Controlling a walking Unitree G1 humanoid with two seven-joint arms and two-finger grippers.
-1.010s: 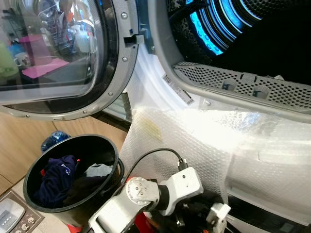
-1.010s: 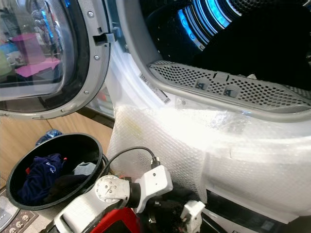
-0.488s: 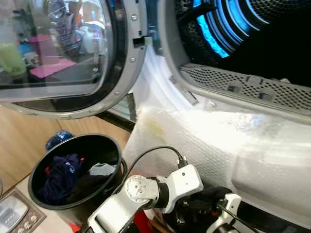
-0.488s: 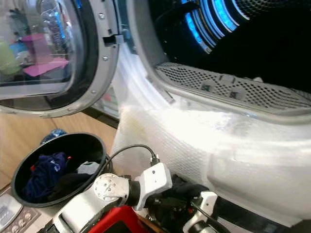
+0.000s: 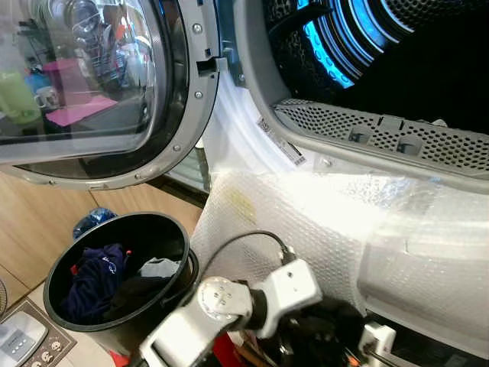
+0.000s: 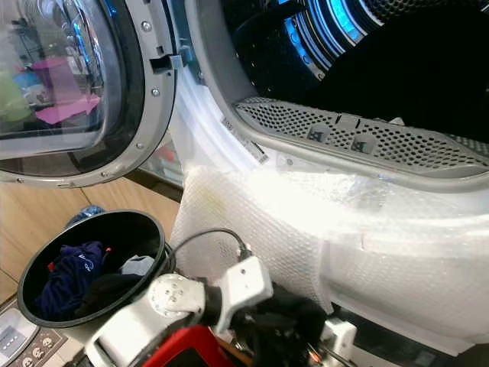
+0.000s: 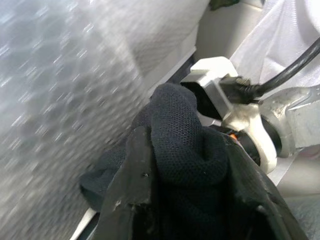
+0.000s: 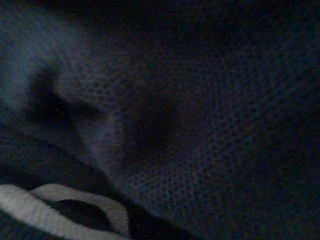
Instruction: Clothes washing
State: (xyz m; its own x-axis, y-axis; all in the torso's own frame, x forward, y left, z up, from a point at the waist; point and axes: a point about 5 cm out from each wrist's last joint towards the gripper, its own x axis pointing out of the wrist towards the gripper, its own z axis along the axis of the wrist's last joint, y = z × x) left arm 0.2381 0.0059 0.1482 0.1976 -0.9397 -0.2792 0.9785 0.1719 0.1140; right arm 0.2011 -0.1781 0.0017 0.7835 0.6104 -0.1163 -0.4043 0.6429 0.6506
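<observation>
Mid-load at the washer: my left claw (image 7: 185,200) is clamped on a black garment (image 7: 182,150) low in front of the open drum (image 5: 397,53), right claw's state I can't tell, w/ more clothes left in the black bin (image 5: 179,237) — black clothing already loaded.

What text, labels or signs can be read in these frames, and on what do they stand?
No text can be read.
White sticker on the washer's door rim: print too small to read.
Pale logo on the navy garment in the round black laundry bucket: too small to read.
Grey appliance panel beside the bucket: round icons, no legible words.
</observation>
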